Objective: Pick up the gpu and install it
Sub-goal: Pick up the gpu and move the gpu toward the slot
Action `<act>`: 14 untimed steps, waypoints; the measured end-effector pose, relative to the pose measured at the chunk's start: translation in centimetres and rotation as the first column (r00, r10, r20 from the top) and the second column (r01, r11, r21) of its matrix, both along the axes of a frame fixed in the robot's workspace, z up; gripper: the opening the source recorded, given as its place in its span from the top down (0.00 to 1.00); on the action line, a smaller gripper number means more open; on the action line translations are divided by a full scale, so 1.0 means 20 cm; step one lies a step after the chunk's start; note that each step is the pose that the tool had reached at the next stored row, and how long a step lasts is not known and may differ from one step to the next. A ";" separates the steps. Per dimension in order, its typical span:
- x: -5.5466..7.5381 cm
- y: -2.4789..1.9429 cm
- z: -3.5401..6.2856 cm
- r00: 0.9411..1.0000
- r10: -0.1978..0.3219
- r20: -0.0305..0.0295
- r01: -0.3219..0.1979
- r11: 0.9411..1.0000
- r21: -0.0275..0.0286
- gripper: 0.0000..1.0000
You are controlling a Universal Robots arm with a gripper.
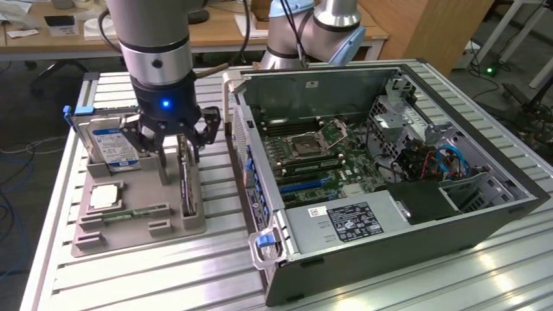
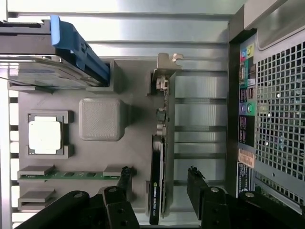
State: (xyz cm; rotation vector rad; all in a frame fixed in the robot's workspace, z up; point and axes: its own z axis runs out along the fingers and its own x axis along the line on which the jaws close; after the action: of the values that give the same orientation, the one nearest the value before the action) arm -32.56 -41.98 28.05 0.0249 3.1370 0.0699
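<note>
The gripper (image 1: 177, 150) hangs directly over the gpu (image 1: 186, 189) with its fingers spread, one on each side of the card and a gap to either face; nothing is held. The gpu stands on edge in its slot of the grey holder tray (image 1: 129, 228), on the side nearest the open computer case (image 1: 380, 220); the hard drive (image 1: 112, 146), processor (image 1: 105, 194) and memory stick (image 1: 134, 212) occupy the tray's other recesses.

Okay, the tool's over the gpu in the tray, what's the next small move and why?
Probably lower straight down. The tool is open, its fingers either side of the gpu, which stands on edge in the grey tray, with gaps on both sides.
</note>
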 end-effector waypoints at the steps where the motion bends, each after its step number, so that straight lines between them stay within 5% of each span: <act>1: 0.00 0.000 -0.009 1.000 0.000 0.000 0.000 1.000 0.000 0.41; 14: 0.00 0.000 -0.127 1.000 0.002 -0.002 -0.002 1.000 0.000 0.41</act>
State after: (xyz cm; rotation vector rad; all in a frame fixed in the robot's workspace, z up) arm -32.50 -41.99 25.51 0.0215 3.1389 0.0698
